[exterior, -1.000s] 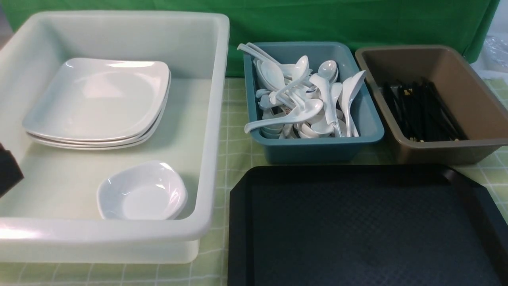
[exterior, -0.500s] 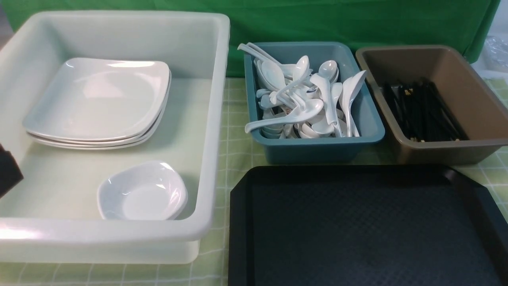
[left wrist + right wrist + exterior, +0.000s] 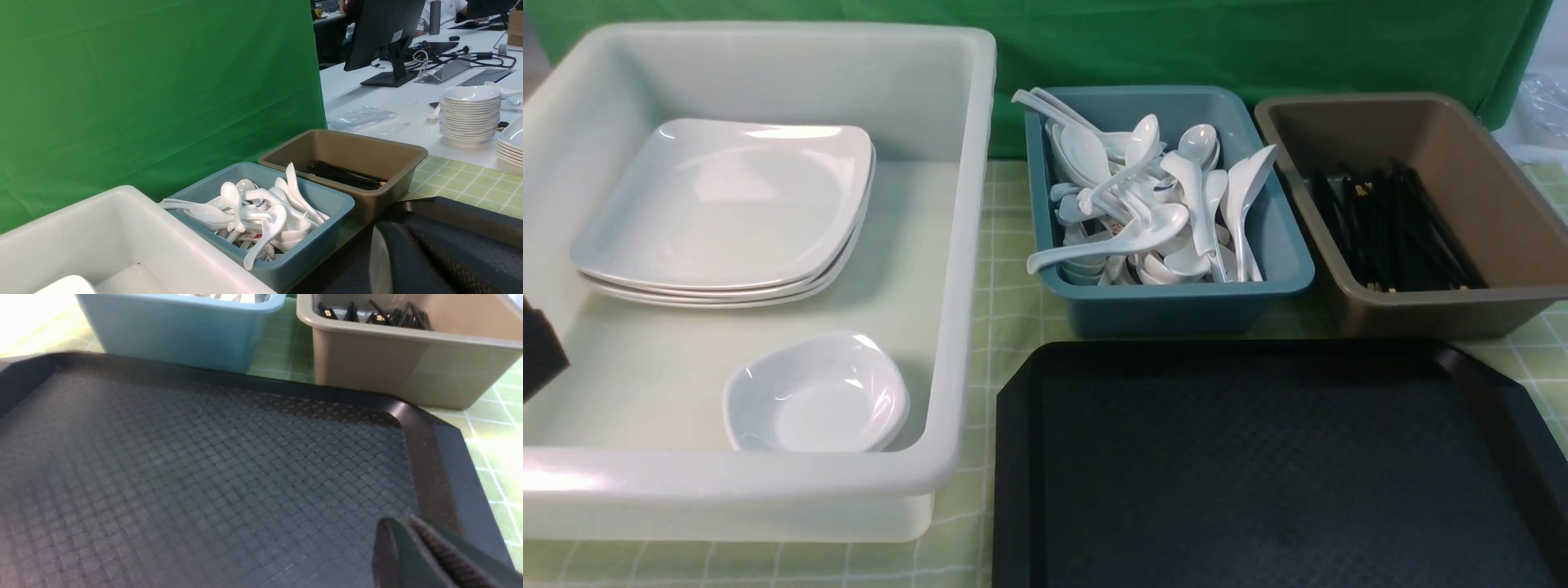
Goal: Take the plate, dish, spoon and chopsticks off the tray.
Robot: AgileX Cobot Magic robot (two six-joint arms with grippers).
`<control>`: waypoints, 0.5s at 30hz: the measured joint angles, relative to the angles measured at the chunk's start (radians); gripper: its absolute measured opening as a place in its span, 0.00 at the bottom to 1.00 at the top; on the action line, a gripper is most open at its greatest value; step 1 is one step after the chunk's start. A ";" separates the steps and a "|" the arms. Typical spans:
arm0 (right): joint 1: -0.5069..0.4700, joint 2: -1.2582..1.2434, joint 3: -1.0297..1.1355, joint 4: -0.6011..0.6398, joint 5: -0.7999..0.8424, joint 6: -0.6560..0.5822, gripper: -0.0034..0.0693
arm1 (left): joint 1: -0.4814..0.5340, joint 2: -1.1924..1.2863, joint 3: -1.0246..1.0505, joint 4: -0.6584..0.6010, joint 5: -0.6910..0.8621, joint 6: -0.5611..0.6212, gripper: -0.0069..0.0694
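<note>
Black tray (image 3: pixel 1258 474) sits at front right on the green checked table (image 3: pixel 1005 310), textured floor bare in front and right wrist views.

White tub (image 3: pixel 964 245) at left holds a stack of plates (image 3: pixel 727 204) toward its far side and one small deep dish (image 3: pixel 817 392) near its front wall. Top plate lies flat on the stack.

Teal tub (image 3: pixel 1176 306) behind the tray, heaped with white spoons (image 3: pixel 1143 212), handles pointing all ways. Brown tub (image 3: pixel 1445 306) just right of it, black chopsticks (image 3: pixel 1388 229) lying along its floor, gold bands at the near ends.

Left gripper (image 3: pixel 404 253): dark fingers pressed together, nothing between them, high beside the white tub. Only a dark sliver of that arm (image 3: pixel 539 351) shows at the front view's left edge.

Right gripper (image 3: pixel 425 555): ribbed fingers together or nearly so, empty, hanging over the tray's right part near its clipped corner.
</note>
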 joint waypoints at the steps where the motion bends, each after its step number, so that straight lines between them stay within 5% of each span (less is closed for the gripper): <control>1: 0.000 0.000 0.000 0.000 0.000 0.000 0.13 | 0.000 0.000 0.000 0.000 0.000 0.000 0.10; 10: 0.000 0.000 0.000 -0.001 0.000 0.000 0.15 | 0.000 0.000 0.003 0.013 -0.016 0.002 0.10; 15: 0.000 0.000 0.000 -0.001 0.000 0.000 0.17 | 0.053 -0.009 0.124 0.071 -0.322 -0.018 0.10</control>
